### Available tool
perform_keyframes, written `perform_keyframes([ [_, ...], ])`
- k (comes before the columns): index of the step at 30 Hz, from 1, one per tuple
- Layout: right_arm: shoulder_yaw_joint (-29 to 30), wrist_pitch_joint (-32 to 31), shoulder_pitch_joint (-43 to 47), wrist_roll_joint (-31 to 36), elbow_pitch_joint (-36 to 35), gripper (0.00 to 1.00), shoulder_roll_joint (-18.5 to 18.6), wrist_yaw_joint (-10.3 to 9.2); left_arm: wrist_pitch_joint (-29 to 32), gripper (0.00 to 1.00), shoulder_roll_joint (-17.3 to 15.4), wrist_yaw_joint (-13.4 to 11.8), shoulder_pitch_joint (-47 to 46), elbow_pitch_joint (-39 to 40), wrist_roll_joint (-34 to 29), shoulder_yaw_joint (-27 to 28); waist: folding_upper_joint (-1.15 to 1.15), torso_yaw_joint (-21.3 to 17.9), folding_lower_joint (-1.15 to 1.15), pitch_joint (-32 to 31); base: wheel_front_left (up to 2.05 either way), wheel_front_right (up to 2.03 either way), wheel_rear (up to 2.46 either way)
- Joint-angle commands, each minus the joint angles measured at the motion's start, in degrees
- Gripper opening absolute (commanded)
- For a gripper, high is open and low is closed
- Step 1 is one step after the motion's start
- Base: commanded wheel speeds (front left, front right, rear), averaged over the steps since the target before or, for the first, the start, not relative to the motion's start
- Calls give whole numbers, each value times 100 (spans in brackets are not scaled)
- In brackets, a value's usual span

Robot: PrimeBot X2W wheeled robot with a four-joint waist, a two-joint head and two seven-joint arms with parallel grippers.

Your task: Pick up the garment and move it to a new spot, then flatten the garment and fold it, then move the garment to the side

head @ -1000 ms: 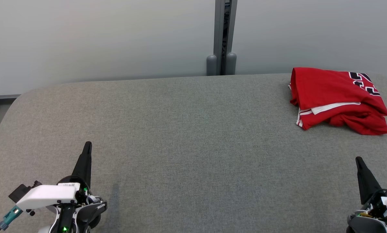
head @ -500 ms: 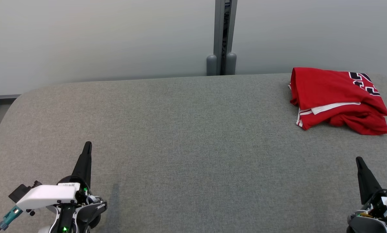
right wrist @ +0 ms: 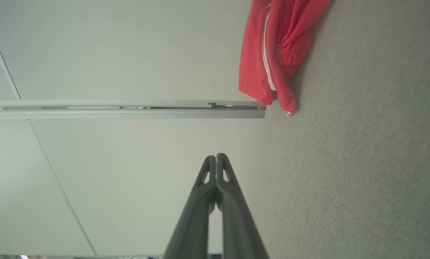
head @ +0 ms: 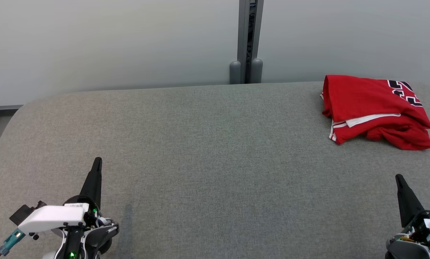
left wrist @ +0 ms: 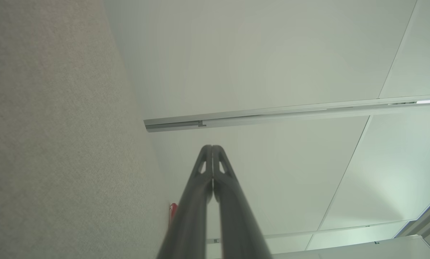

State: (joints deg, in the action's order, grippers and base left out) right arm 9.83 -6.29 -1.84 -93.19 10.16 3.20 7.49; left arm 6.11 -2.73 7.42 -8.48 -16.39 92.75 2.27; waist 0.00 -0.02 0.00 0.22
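The folded red jersey (head: 371, 104) with white trim lies at the far right corner of the grey tabletop (head: 215, 154). The left end effector (head: 97, 161) and the right end effector (head: 398, 177), both clenched and empty, are near the tabletop's near corners, well apart from the jersey.

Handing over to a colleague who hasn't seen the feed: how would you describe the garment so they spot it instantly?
Find the wide grey table in the head view, backed by a pale wall. At its far right corner lies the garment, loosely bunched. It is bright red with white trim and black-and-white lettering, against plain grey all round.
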Motion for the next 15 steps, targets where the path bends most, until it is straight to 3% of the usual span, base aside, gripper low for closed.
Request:
perform_keyframes([
  [1,14,-25,-64,31,-3,0,7,0,19,0,-29,22,-43,5,8,16,0,0,0,0,0,0,0],
  [15,22,-35,-66,39,-2,0,1,0,19,0,-29,22,-43,5,9,16,0,0,0,0,0,0,0],
])
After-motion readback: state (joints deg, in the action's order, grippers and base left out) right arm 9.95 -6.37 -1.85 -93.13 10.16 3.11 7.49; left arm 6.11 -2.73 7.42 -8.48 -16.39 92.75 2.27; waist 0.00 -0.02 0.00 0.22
